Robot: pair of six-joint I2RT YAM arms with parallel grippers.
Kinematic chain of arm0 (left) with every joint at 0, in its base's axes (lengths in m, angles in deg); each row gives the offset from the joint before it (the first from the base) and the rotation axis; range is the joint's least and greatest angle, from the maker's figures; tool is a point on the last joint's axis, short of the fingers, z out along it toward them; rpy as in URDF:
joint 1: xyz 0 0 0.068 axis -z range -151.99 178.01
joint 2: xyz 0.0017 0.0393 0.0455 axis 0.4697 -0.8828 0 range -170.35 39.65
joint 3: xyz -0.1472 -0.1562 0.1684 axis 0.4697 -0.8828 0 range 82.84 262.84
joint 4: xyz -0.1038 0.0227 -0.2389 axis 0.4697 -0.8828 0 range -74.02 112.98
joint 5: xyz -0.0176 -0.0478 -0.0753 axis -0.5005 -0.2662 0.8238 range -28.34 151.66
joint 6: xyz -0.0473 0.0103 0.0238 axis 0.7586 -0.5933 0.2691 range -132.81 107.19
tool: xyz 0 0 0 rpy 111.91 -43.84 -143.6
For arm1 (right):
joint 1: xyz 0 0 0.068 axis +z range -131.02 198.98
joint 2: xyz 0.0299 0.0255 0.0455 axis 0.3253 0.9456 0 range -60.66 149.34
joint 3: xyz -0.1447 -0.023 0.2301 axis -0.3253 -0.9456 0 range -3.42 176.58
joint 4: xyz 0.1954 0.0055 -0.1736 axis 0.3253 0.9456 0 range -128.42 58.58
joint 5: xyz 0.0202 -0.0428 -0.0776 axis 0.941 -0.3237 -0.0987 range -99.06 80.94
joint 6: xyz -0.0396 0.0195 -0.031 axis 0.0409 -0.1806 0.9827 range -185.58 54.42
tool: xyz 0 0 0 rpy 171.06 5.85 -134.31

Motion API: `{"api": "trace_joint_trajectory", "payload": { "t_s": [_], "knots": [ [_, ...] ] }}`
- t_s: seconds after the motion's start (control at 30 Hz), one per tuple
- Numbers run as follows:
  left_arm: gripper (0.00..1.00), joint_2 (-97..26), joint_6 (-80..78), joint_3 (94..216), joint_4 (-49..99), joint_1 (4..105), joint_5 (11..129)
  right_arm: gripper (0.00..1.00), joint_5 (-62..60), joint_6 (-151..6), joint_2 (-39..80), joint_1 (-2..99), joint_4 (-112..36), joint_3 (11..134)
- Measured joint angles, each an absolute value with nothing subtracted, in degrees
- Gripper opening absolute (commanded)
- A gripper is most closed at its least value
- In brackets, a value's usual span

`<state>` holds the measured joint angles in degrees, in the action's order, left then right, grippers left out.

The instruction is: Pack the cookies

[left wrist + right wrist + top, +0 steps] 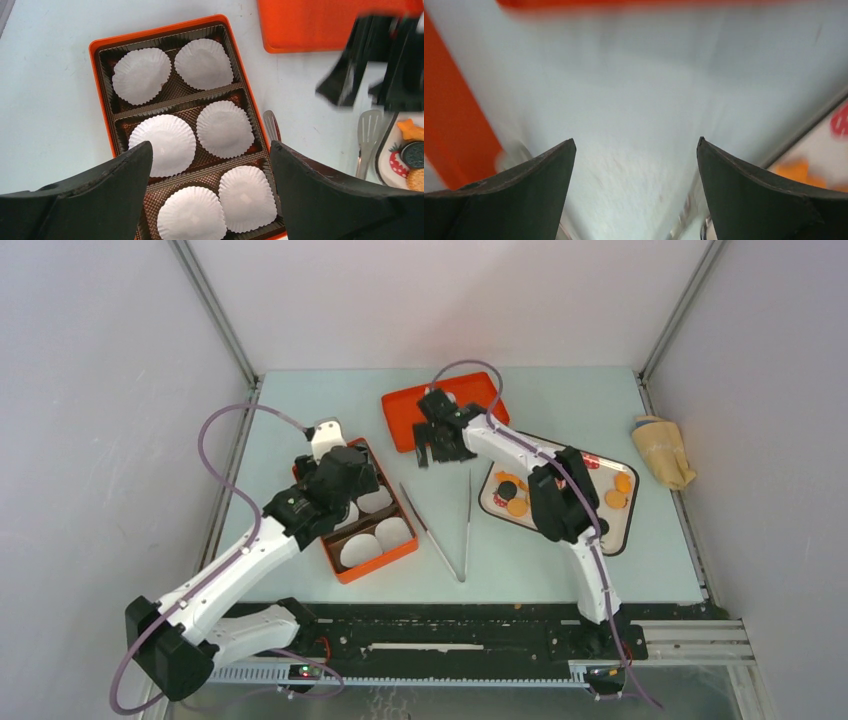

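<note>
Several round orange cookies [517, 507] lie on a white black-rimmed tray [612, 537] at the right, beside a dark cookie [507, 490]. An orange box [372, 567] with white paper cups [224, 129] sits at the left, and the cups are empty. My left gripper [345, 485] hovers open and empty over the box, with its fingers apart above the cups [210, 147]. My right gripper [432, 452] is open and empty above the table between the orange lid [445, 410] and the tray. Its view [635, 142] is motion-blurred.
Metal tongs [450, 530] lie open on the table between the box and the tray. A tan cloth bag [663, 450] lies at the far right edge. Grey walls enclose the table on three sides.
</note>
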<state>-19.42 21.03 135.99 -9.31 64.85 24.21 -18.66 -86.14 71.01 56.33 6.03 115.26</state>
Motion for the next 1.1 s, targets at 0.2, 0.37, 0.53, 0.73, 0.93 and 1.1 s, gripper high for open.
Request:
{"api": "trace_joint_trajectory", "payload": {
  "t_s": [0.2,0.37,0.53,0.73,0.93,1.1],
  "knots": [
    [0.92,-21.22,20.58,135.99,-9.27,64.87,24.05,1.0,-20.72,-86.69,53.42,65.24,3.67,84.11],
    [0.91,-21.85,20.31,135.99,-9.23,64.87,24.36,1.0,-22.42,-89.83,39.61,73.9,3.67,72.48],
    [0.91,-21.59,20.71,135.99,-9.27,64.9,25.36,1.0,-24.76,-94.23,34.71,76.83,2.8,67.35],
    [0.92,-16.98,20.95,135.51,-9.25,64.96,25.93,1.0,-24.72,-98.45,38.38,77.24,-0.18,62.28],
    [0.92,-12.17,21.65,133.52,-9.31,64.96,25.78,1.0,-22.23,-100.15,43.19,76.48,-4.64,61.97],
    [0.92,-11.1,21.78,132.29,-9.49,64.98,25.78,1.0,-21.88,-101.16,43.54,75.43,-6.06,62.23]
  ]
}}
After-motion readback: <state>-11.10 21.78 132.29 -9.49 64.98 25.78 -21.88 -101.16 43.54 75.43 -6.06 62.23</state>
